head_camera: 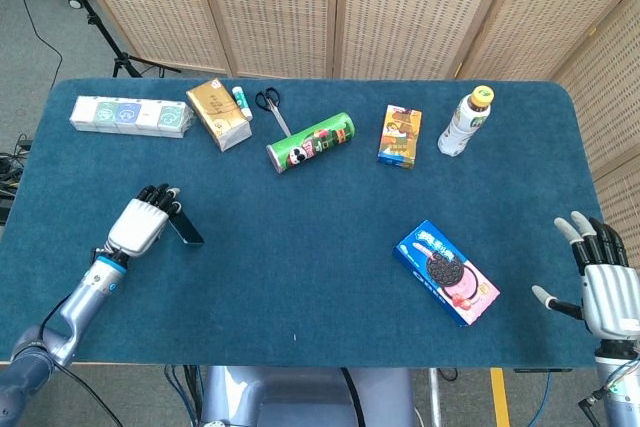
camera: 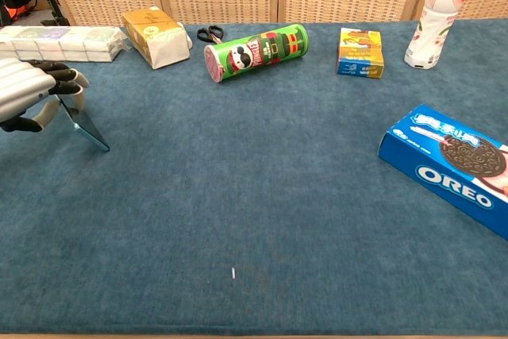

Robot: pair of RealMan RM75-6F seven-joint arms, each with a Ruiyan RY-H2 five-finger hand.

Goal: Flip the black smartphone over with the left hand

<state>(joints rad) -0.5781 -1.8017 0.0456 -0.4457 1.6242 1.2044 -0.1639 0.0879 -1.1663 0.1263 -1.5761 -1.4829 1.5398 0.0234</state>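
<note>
Black smartphone [camera: 82, 126] stands tilted on 1 long edge on the blue table [head_camera: 300, 257], near its left side, showing as a thin dark slab. Left hand [head_camera: 140, 224] grips it, fingers [camera: 59, 77] curled over the raised upper edge and thumb underneath. Right hand [head_camera: 600, 282] hovers at the table's right edge, fingers spread, holding nothing. 1 phone, 2 hands

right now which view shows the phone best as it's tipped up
Chest view: the black smartphone stands on edge under the left hand. Head view shows only a dark sliver beside the hand.
</note>
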